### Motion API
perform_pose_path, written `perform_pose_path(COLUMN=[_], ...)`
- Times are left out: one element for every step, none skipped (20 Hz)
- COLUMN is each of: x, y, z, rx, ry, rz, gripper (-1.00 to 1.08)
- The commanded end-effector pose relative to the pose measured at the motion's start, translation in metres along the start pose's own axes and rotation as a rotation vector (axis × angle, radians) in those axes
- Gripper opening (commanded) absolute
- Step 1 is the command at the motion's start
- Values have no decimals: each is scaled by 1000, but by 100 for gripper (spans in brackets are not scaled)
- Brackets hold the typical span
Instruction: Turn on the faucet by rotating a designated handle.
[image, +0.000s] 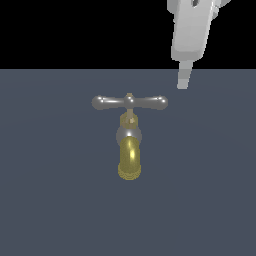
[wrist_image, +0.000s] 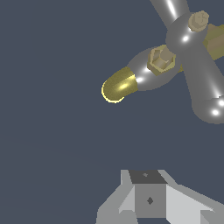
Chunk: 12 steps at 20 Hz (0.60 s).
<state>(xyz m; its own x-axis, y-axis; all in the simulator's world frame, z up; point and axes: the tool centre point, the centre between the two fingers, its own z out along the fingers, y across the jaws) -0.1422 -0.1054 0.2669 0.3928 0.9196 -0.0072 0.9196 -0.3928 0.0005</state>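
Observation:
The faucet stands on the dark grey floor in the middle of the exterior view, its brass-yellow spout (image: 130, 159) curving toward the camera below the silver ball joint (image: 129, 134). The handle (image: 130, 102) is a silver crossbar lying level across the top, with a silver hub at its centre. My gripper (image: 183, 84) hangs above and to the exterior view's right of the crossbar's bulbous end (image: 160, 103), apart from it. Its fingers look pressed together and hold nothing. The wrist view shows the spout (wrist_image: 117, 86), the handle (wrist_image: 197, 72) and my gripper (wrist_image: 148, 176).
The flat dark grey floor (image: 55, 200) surrounds the faucet on all sides. A black background lies behind its far edge. No other object shows.

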Motion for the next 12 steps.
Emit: perform_pose_path(x=[3, 4, 5, 6, 8, 9, 11, 12, 14, 15, 17, 18], y=[8, 11, 14, 17, 20, 23, 25, 28, 30, 33, 35, 37], z=[10, 14, 18, 22, 25, 29, 33, 36, 40, 43, 46, 49], rx=[-2, -2, -2, -2, -2, -3, -3, -3, -3, -3, -3, -3], ry=[0, 0, 0, 0, 0, 0, 0, 0, 1, 1, 1, 2], rz=[-54, -75, -96, -116, -136, -155, -175, -194, -212, -229, -244, -259], gripper=[-100, -100, -100, -100, -100, -100, -100, -100, -100, -100, -100, -100])
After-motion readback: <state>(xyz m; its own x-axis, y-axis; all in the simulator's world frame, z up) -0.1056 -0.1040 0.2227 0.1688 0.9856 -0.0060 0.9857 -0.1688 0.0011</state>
